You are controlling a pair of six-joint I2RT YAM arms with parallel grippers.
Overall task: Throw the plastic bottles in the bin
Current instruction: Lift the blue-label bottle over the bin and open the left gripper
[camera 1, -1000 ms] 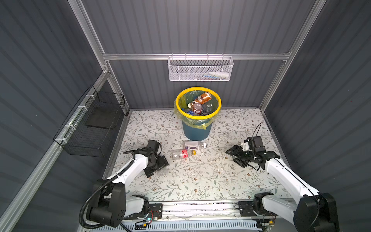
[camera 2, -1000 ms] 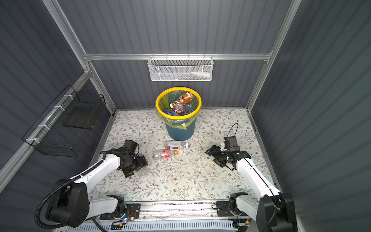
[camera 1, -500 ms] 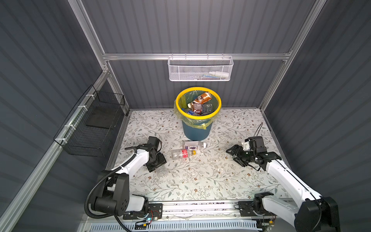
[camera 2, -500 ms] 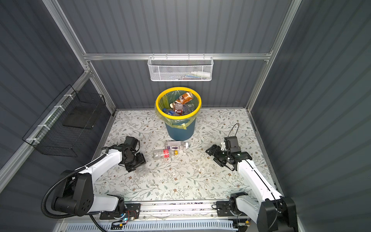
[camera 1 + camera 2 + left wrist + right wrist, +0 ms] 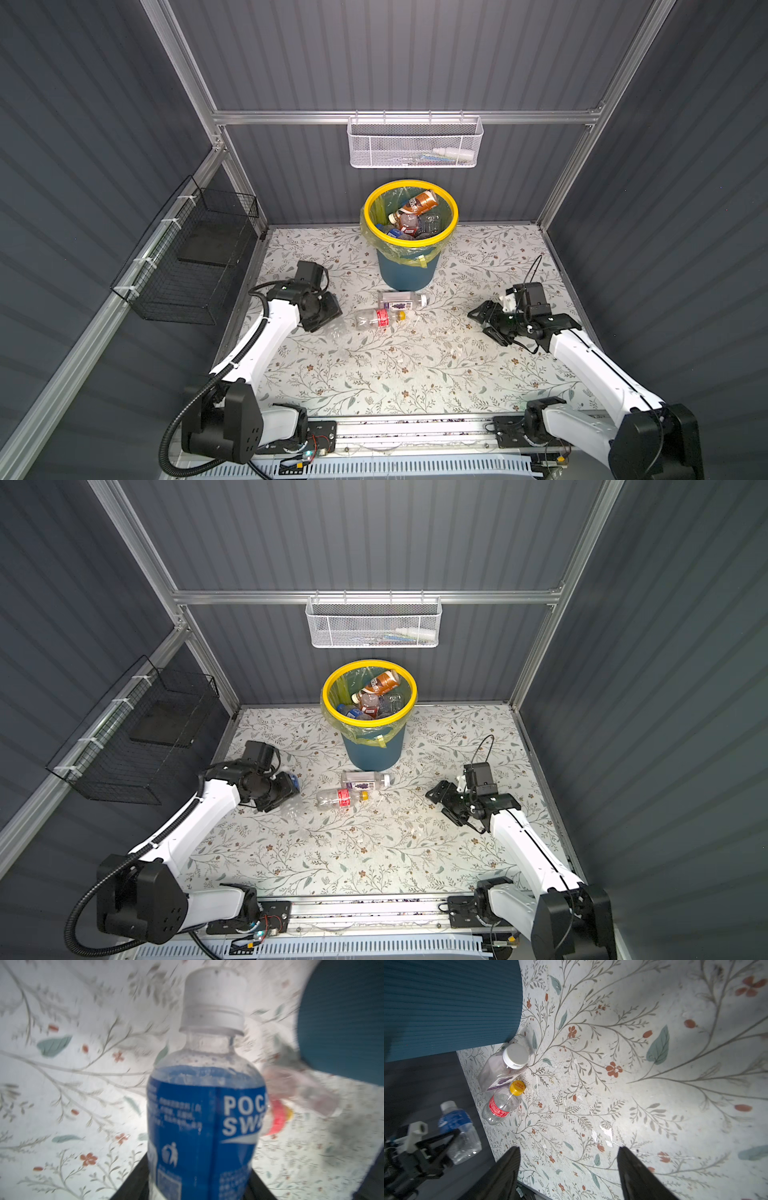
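Gripping a small clear plastic bottle with a blue label and white cap (image 5: 205, 1118), the left fingers (image 5: 133, 1184) stood narrow around its lower body, and we judged it held, at the left of the floral-patterned surface (image 5: 374, 365). We could not tell whether it was off the surface. The right fingers (image 5: 506, 1174) stood wide with nothing between them.

We took the step in hand to be carrying this bottle to the round dark teal plastic bin with a yellow rim and yellow-green liner (image 5: 409, 268), standing near, by the back wall. To do it well, we would lift above the rim, squeeze gently since thin plastic buckles, and let go only over the opening.

The bottle looked empty, with droplets at its shoulder. Just before the bin lay a square clear bottle with a purple label (image 5: 500, 1070) and a round clear bottle with a red label and yellow cap (image 5: 502, 1105), side by side. More bottles (image 5: 411, 216) were heaped inside the bin.
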